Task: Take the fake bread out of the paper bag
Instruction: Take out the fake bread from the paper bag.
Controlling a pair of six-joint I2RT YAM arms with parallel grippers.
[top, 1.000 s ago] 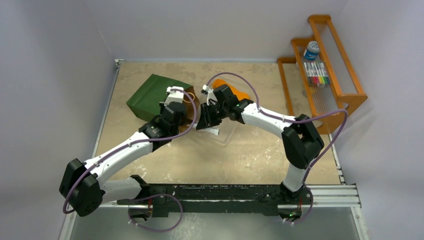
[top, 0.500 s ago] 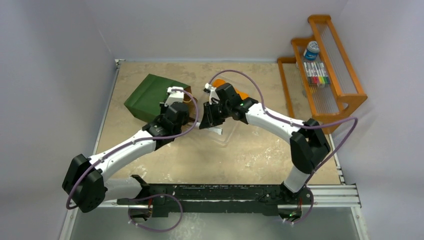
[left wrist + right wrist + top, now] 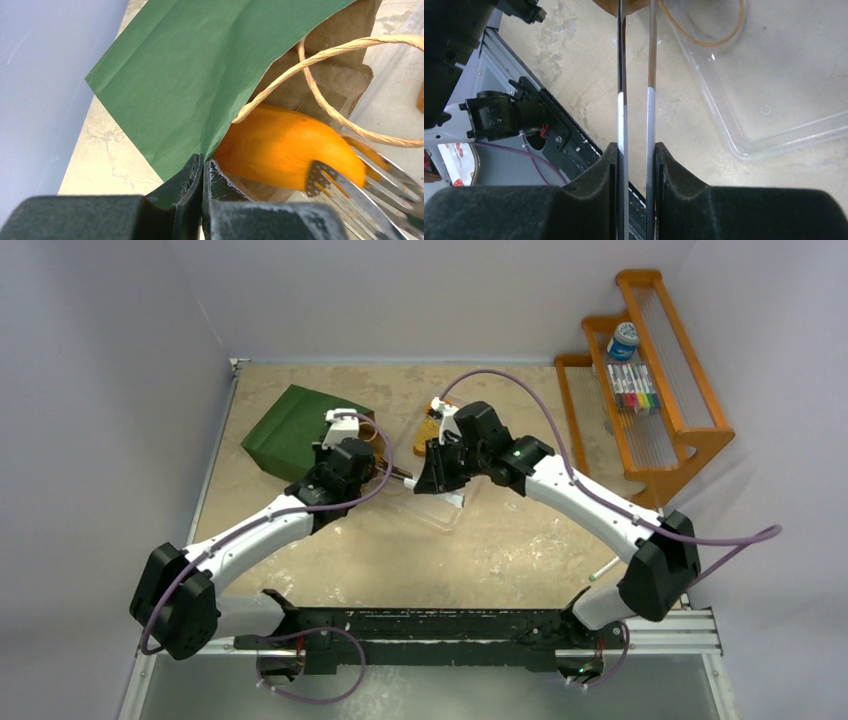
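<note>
While the left pincer [image 3: 202, 172] is clamped on the paper bag [image 3: 200, 65] lip, the right pincer [image 3: 636, 160] squeezes metal tongs [image 3: 651, 100], tips touching an orange loaf [image 3: 285, 147] w/in the bag mouth. One tan piece [image 3: 430, 432] lies out, nr the clear tray [image 3: 774, 100]. Partly done; loaf not yet out, bag depths hidden.

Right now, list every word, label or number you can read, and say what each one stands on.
No text here can be read.
Label on the blue-capped jar on the rack: too small to read.
Printing on the markers: too small to read.
Red marks on the white sheet below the table edge: blurred, unreadable.
</note>
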